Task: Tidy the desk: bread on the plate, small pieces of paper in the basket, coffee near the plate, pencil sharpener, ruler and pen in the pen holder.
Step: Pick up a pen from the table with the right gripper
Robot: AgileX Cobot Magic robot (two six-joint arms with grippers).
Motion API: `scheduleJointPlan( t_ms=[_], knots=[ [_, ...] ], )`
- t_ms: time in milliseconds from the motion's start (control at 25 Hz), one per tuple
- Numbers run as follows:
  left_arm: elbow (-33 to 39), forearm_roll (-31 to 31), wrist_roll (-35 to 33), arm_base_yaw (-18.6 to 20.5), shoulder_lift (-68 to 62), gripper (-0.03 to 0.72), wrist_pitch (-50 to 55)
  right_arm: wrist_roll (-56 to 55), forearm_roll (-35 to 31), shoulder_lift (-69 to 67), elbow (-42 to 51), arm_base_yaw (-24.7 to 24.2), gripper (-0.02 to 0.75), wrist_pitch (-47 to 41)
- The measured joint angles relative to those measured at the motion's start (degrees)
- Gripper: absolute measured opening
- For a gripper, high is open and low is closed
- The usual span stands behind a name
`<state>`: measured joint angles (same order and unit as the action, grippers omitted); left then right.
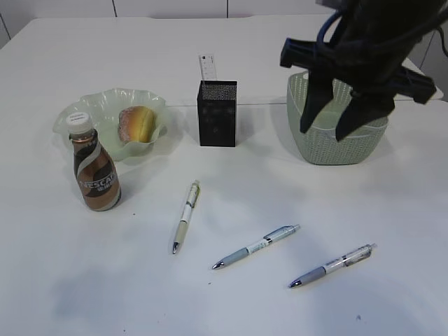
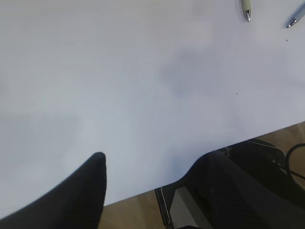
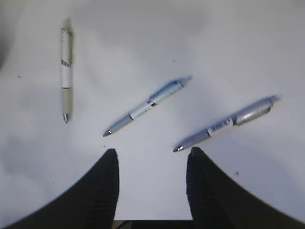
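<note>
The bread (image 1: 136,124) lies in the wavy green plate (image 1: 105,98), with the coffee (image 1: 96,175) standing just in front of it. The ruler (image 1: 208,68) sticks up out of the black pen holder (image 1: 217,113). Three pens lie loose on the desk (image 1: 63,280): a white one (image 1: 186,216) (image 3: 66,67), a blue one (image 1: 256,246) (image 3: 147,105) and another blue one (image 1: 332,265) (image 3: 228,123). My right gripper (image 1: 324,133) (image 3: 152,153) hangs open and empty in front of the basket (image 1: 364,150). My left gripper (image 2: 155,160) is open and empty over the desk's front edge. No pencil sharpener or paper pieces are in view.
In the left wrist view the desk's front edge (image 2: 143,193) runs below the fingers, with wooden floor and the robot's dark base (image 2: 248,191) beyond. Two pen tips (image 2: 246,10) show at that view's top right.
</note>
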<state>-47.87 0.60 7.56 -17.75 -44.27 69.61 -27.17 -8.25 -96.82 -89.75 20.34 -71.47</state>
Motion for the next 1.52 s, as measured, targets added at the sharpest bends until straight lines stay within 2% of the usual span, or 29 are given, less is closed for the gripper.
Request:
scheduleJointPlan(
  t_ms=[320, 840, 1360, 1480, 1520],
  knots=[
    [0.0, 0.6, 0.0, 0.0, 0.0, 0.466, 0.6, -12.0, 0.4, 1.6, 13.0, 0.0, 0.371, 0.3],
    [0.0, 3.2, 0.0, 0.0, 0.0, 0.466, 1.4, -19.5, 2.0, 1.8, 14.1, 0.0, 0.37, 0.9],
    [0.0, 3.7, 0.0, 0.0, 0.0, 0.466, 1.5, -35.5, 8.3, 1.6, 15.2, 0.0, 0.37, 1.3],
    [0.0, 3.8, 0.0, 0.0, 0.0, 0.466, 1.5, -35.5, 8.3, 1.6, 15.2, 0.0, 0.37, 1.3],
    [0.0, 3.9, 0.0, 0.0, 0.0, 0.466, 1.5, -36.6, 6.9, -0.7, 18.4, 0.0, 0.37, 1.4]
  ],
)
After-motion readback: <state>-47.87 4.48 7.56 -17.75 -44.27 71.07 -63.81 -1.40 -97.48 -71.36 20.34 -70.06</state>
